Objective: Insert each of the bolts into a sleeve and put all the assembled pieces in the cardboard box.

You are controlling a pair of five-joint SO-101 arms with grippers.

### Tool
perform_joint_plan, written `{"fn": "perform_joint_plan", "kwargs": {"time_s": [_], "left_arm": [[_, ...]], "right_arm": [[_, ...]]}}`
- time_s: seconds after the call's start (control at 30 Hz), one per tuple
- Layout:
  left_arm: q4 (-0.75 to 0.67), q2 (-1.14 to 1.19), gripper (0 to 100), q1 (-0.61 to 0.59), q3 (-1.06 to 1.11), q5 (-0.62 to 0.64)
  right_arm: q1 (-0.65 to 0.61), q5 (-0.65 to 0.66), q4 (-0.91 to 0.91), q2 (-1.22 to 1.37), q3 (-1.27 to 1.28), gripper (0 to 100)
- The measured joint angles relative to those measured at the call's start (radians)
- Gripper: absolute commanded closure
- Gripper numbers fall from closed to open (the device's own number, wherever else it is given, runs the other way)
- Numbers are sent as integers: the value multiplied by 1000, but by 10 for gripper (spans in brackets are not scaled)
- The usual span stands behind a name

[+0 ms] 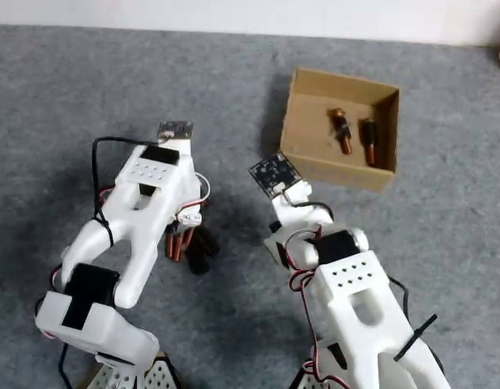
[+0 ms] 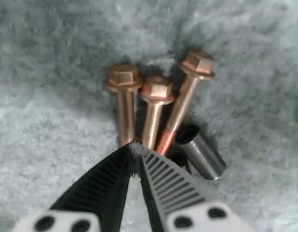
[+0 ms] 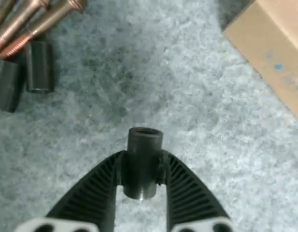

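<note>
Three copper bolts (image 2: 153, 108) lie side by side on the grey carpet, heads pointing away from my left gripper (image 2: 135, 153). That gripper is shut, its tips at the bolts' threaded ends, with nothing visibly between them. A dark sleeve (image 2: 203, 153) lies just beside the bolts. My right gripper (image 3: 140, 162) is shut on another black sleeve (image 3: 143, 145), held above the carpet with its open end facing away. The cardboard box (image 1: 331, 166) sits at the back right with two assembled pieces (image 1: 341, 130) inside.
Two loose sleeves (image 3: 38, 67) lie by the bolts (image 3: 37, 21); in the high view they are a dark cluster (image 1: 201, 247) under the left arm. The box's wall (image 3: 279, 53) is close to the right gripper. Open carpet lies between the arms.
</note>
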Motion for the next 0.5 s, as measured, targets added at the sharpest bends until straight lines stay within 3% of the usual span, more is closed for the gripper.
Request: {"fn": "perform_joint_plan", "kwargs": {"time_s": [0.5], "left_arm": [[-40,2,977,-63,0,-58]], "right_arm": [[0,0,0,0,0,993]]}}
